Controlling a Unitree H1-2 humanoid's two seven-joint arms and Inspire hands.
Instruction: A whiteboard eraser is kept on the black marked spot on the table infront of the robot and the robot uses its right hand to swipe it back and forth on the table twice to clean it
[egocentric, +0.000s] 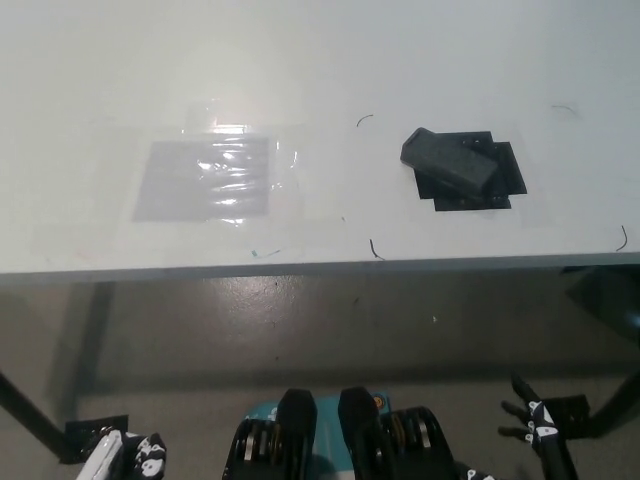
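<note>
Dark grey eraser (449, 161) sits tilted on the black marked spot (495, 178) on the white table (300, 60) — right hand (535, 428) low, fingers spread, empty. Left hand (125, 457) barely visible — it's closed.

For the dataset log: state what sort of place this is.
Probably a lab or test room. A plain white table holds only a dark whiteboard eraser on a black marked spot and a taped clear plastic sheet. A bare grey floor lies below.
</note>
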